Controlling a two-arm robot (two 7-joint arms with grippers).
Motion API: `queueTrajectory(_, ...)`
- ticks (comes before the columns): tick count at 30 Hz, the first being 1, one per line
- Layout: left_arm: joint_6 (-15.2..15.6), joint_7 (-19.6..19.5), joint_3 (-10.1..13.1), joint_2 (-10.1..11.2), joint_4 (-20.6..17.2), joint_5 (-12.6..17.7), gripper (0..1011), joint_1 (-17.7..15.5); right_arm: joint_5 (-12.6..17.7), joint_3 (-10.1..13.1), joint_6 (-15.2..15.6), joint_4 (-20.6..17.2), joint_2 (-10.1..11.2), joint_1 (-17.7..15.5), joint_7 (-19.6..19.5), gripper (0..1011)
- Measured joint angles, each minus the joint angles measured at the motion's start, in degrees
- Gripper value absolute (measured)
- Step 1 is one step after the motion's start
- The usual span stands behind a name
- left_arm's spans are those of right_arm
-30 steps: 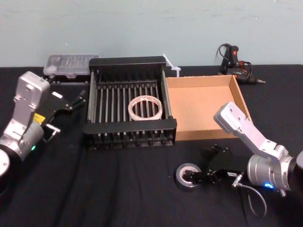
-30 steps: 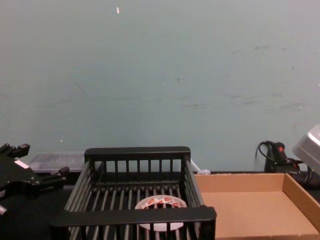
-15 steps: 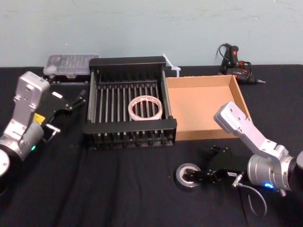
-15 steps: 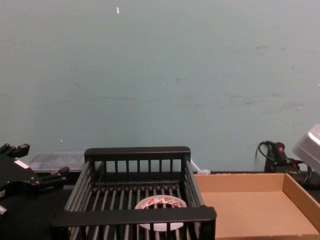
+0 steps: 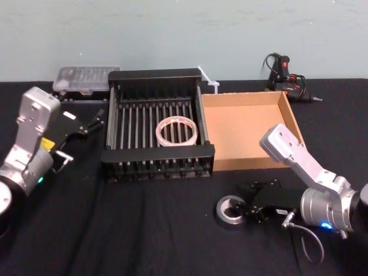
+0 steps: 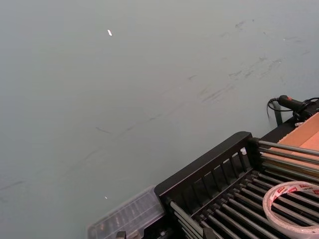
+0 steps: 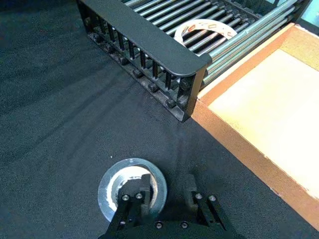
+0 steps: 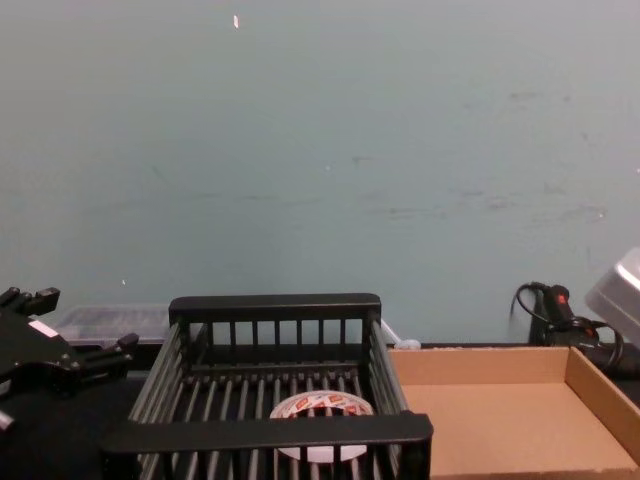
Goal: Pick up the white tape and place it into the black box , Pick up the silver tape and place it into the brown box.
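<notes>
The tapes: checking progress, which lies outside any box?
The silver tape, on the table at the right gripper; the white tape lies in the black box. Left gripper idle beside it.

A: The tapes?
B: The white tape [image 5: 177, 131] is whitish with red-orange print; the silver tape [image 5: 232, 210] silvery-grey.
A: And the boxes?
B: The black box [image 5: 158, 153], black slats; the brown box [image 5: 247, 129] plain tan; bench [image 5: 144, 230] black.

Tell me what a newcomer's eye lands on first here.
The black box at mid-table, with the white tape flat on its bars, draws the eye first, the brown box beside it. Nearer the robot, the right pincer is open astride the wall of the silver tape, one finger in its hole. The left pincer sits idle left of the black box.
</notes>
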Motion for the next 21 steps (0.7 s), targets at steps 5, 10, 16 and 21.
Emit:
queueTrajectory(5,0.0,0.0,0.0,0.0,0.0,0.0,1002,0.0,0.0,0.0,0.0,0.0,0.0,0.0,0.0,300)
queueTrajectory(10,0.0,0.0,0.0,0.0,0.0,0.0,1001,0.0,0.0,0.0,0.0,0.0,0.0,0.0,0.0,168)
queueTrajectory(16,0.0,0.0,0.0,0.0,0.0,0.0,1001,0.0,0.0,0.0,0.0,0.0,0.0,0.0,0.0,142)
queueTrajectory(21,0.0,0.0,0.0,0.0,0.0,0.0,1001,0.0,0.0,0.0,0.0,0.0,0.0,0.0,0.0,142)
